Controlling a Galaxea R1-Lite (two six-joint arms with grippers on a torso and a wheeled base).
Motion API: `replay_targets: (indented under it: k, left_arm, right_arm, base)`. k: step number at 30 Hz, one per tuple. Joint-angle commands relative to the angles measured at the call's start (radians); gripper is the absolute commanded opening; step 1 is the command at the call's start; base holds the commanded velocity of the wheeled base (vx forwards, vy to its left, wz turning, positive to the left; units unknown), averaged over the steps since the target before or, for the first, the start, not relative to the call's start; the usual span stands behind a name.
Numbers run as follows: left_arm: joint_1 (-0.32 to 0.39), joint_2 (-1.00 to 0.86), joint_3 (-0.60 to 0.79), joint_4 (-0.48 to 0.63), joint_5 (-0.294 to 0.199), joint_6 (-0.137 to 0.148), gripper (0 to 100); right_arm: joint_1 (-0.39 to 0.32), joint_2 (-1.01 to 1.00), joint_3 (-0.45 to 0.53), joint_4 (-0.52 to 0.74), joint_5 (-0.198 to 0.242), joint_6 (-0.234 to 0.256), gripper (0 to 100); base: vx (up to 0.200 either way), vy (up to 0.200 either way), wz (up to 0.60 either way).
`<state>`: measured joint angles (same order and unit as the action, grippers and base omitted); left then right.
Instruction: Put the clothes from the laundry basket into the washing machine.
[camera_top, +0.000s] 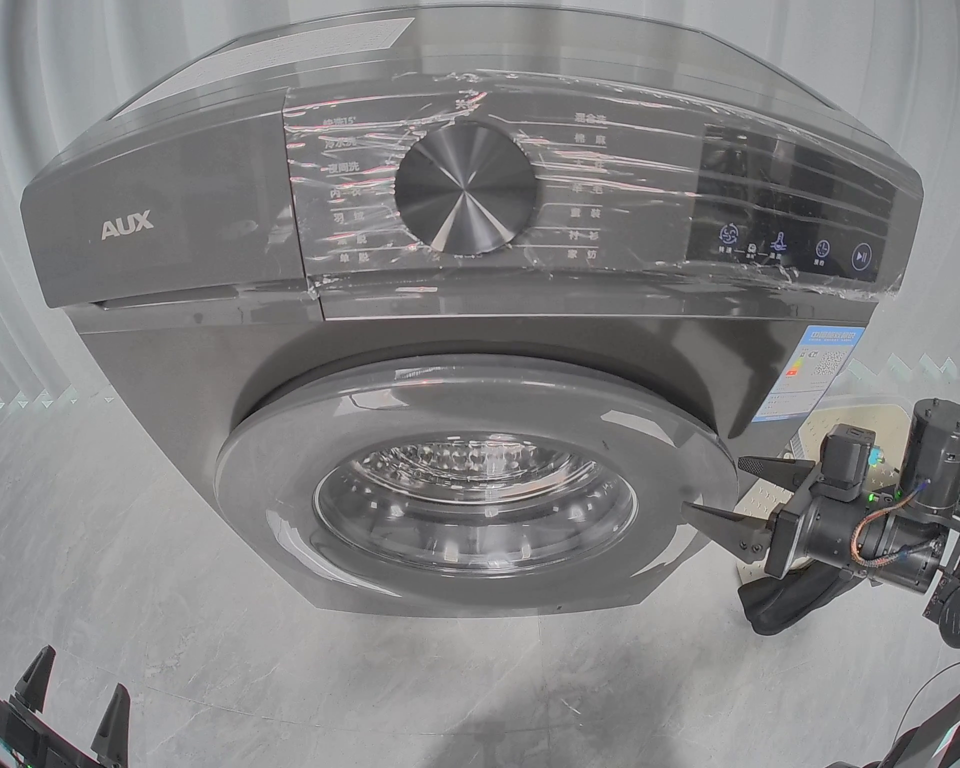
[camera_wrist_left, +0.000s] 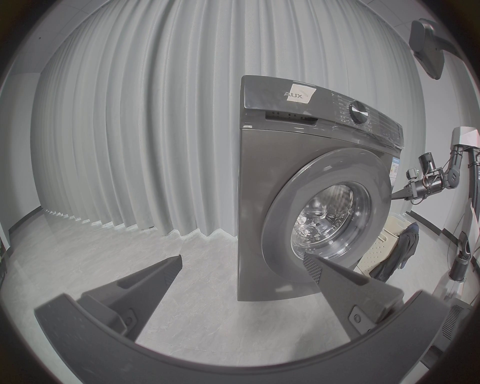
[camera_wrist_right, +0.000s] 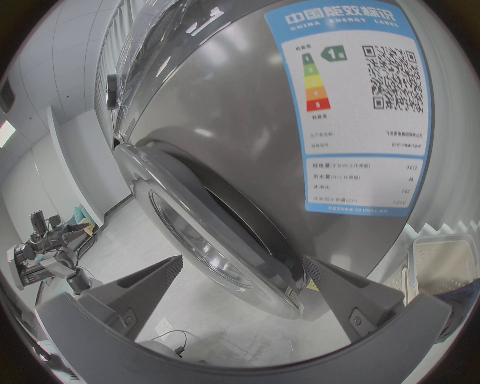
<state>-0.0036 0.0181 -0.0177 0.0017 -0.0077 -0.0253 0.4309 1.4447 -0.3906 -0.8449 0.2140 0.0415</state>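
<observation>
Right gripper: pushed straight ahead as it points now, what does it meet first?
Probably the right edge of the washing machine door, just ahead of the right gripper; exact gap unclear.

grey washing machine (camera_top: 470, 330), door (camera_top: 475, 490) slightly open; dark garment (camera_top: 790, 605) draped over cream laundry basket (camera_top: 868, 408) beside it.

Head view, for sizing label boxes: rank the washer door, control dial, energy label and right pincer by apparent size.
1. washer door
2. control dial
3. energy label and right pincer: alike, unranked; pincer sits nearer.
</observation>
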Motion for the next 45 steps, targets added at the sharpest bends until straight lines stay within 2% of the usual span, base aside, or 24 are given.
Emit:
replay_targets:
  k: [1,9,18,24,28,33,40,45]
  left_arm:
    - [0.001,-0.018,0.015,0.0,0.0,-0.001,100]
    - [0.001,-0.018,0.015,0.0,0.0,-0.001,100]
    - [0.001,-0.018,0.015,0.0,0.0,-0.001,100]
    - [0.001,-0.018,0.015,0.0,0.0,-0.001,100]
    - [0.001,-0.018,0.015,0.0,0.0,-0.001,100]
    - [0.001,-0.018,0.015,0.0,0.0,-0.001,100]
    - [0.001,-0.018,0.015,0.0,0.0,-0.001,100]
    - [0.001,-0.018,0.015,0.0,0.0,0.001,100]
  right_arm:
    - [-0.006,0.071,-0.042,-0.002,0.001,-0.006,100]
    - [0.022,0.088,-0.031,0.0,0.011,-0.005,100]
    - [0.032,-0.015,0.081,0.013,0.015,-0.005,100]
    - [0.028,-0.007,0.069,-0.002,0.007,-0.011,100]
    - [0.026,0.034,0.027,-0.002,0.005,-0.017,100]
    - [0.035,0.075,0.004,-0.002,0.004,-0.017,100]
    - [0.097,0.057,0.052,-0.002,0.002,-0.014,100]
    - [0.105,0.006,0.098,0.001,0.002,-0.015,100]
  base:
    - [0.0,0.0,0.0]
    - [0.0,0.0,0.0]
    - [0.0,0.0,0.0]
    - [0.0,0.0,0.0]
    - [0.0,0.0,0.0]
    - [-0.2,0.0,0.0]
    - [-0.029,0.0,0.0]
    - [0.0,0.0,0.0]
